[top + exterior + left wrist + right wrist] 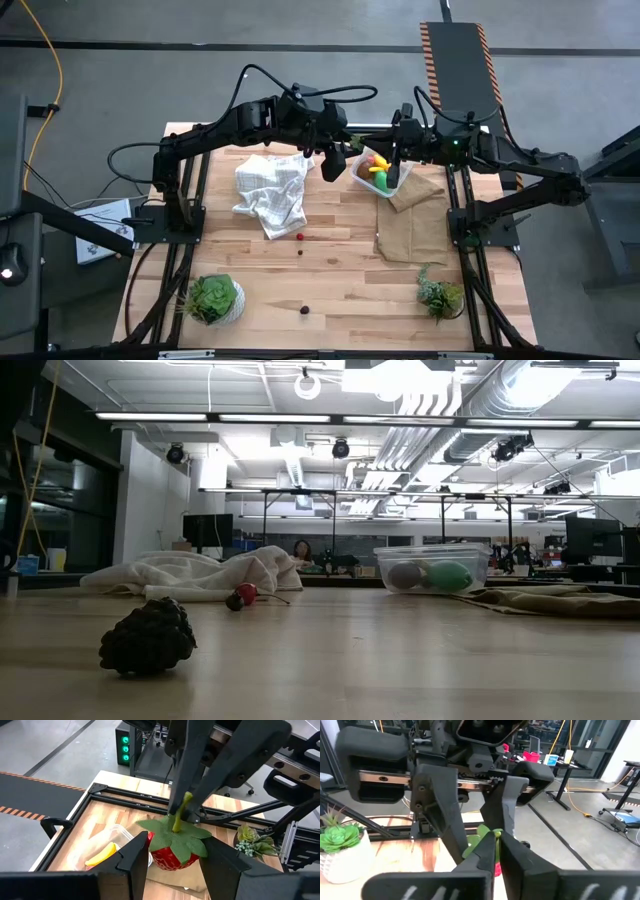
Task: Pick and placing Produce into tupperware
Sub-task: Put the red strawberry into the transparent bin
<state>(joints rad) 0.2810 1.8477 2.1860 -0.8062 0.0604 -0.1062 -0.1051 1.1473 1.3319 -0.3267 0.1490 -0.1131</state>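
The left gripper [172, 857] has its jaws part open around a strawberry [172, 851]; the right gripper [496, 851] is clamped on its green stem — a handover at upper centre, just beside the tupperware [378, 172]. The tupperware already holds a banana [378, 161] and green oval [381, 180]; berries [300, 237] wait on the counter [350, 280].

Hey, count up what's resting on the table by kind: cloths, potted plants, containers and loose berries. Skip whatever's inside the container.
Cloths: 2, white checked cloth, brown cloth
Potted plants: 2, left plant, right plant
Containers: 1, the tupperware
Loose berries: 3, red berry, dark berry, blackberry
Total: 8
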